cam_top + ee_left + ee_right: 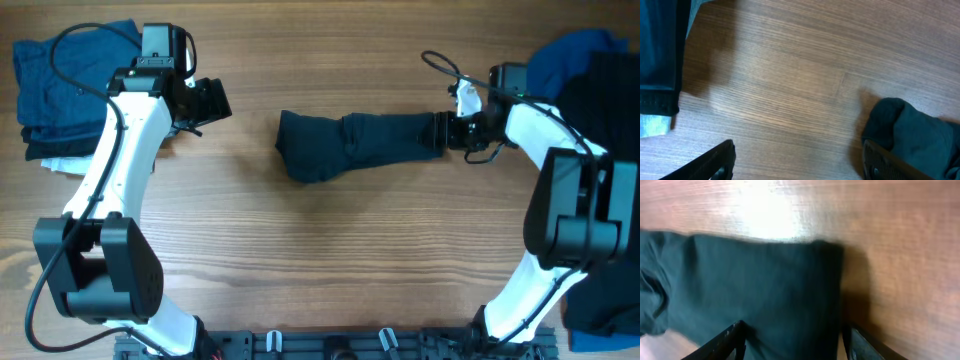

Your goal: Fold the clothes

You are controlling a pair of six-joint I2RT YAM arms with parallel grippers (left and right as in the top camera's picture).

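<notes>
Shirt (355, 142) ctr table (330, 250) (pile (60, 90) L)

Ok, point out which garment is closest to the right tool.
The near-black navy shirt stretched across the middle, its end at the right tool; the blue stack and right-hand pile lie aside.

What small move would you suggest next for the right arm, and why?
Probably finish closing the right gripper on the dark shirt: its jaws are closing around the shirt's right end, and nothing looks held yet.

Bunched navy shirt (360, 142), lengthwise, on table (330, 260)
</notes>
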